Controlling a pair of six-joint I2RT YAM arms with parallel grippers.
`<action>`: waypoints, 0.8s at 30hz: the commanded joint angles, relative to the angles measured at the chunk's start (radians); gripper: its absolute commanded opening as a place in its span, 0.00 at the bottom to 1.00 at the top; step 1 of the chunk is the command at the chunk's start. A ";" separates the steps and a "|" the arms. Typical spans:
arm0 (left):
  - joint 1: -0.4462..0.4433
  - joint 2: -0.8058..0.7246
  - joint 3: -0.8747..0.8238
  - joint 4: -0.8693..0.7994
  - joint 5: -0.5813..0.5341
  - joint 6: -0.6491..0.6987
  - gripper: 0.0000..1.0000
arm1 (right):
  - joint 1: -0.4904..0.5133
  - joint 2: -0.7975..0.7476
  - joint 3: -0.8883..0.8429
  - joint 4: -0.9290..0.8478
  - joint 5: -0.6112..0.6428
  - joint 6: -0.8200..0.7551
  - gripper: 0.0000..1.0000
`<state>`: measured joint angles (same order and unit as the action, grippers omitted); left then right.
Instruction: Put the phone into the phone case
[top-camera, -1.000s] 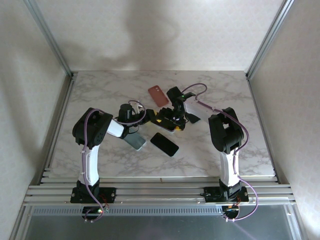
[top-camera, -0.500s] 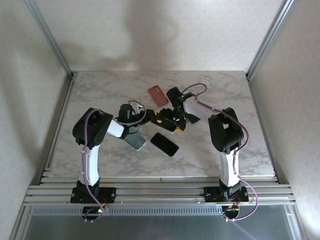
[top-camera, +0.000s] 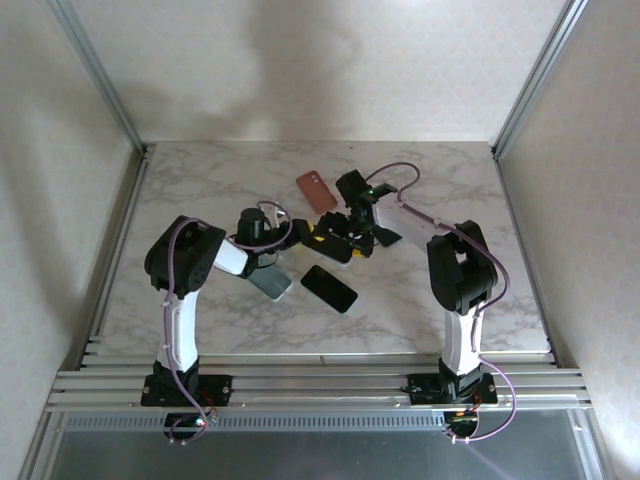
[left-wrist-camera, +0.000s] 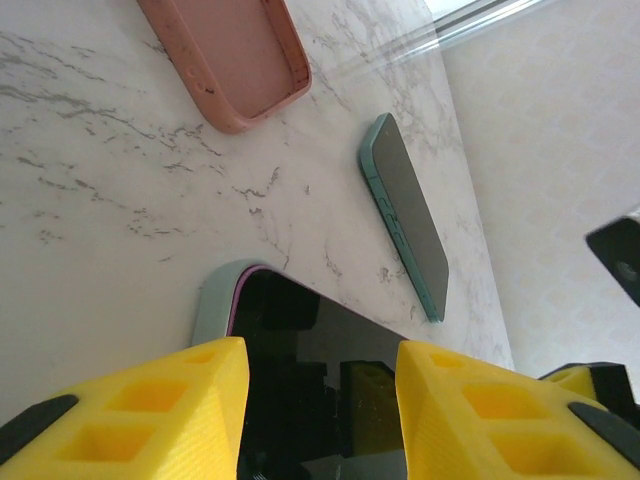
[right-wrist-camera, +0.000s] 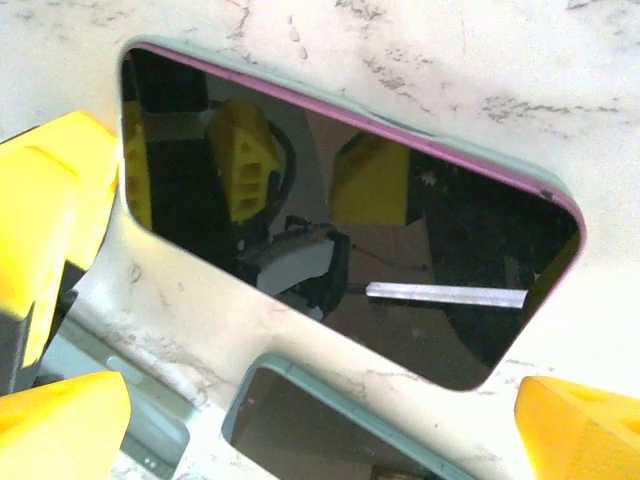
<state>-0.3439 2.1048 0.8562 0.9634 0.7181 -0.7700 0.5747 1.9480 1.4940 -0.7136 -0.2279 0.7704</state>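
Though one phone (left-wrist-camera: 300, 340) sits cased, one pink case (left-wrist-camera: 225, 60) empty

1. The table (left-wrist-camera: 120, 200) is smooth, white with grey marble veining and a soft sheen.
2. The phone (right-wrist-camera: 400, 230) has a glossy black glass face, mirror-like, with a pink rim.
3. The grey-green case (left-wrist-camera: 212, 300) around it looks matt and rubbery.
4. The pink case (left-wrist-camera: 225, 55), upper left of the left wrist view, is matt.
5. The teal phone (left-wrist-camera: 405, 215) has a glossy dark screen.
6. The left gripper's fingers (left-wrist-camera: 150, 410) are matt yellow plastic.
7. The rails (top-camera: 320, 385), low in the top view, are brushed metal.
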 joint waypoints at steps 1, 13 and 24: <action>-0.007 -0.028 -0.017 -0.089 0.001 0.033 0.43 | 0.003 -0.076 -0.067 0.045 0.010 -0.021 0.99; 0.020 -0.078 0.017 -0.231 -0.023 0.098 0.42 | 0.008 -0.170 -0.290 0.249 0.010 -0.070 0.47; 0.023 -0.100 0.022 -0.273 -0.051 0.115 0.42 | 0.025 -0.172 -0.368 0.314 0.047 -0.068 0.03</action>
<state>-0.3313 2.0277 0.8696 0.7414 0.6945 -0.6765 0.5945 1.8042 1.1458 -0.4240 -0.2077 0.7021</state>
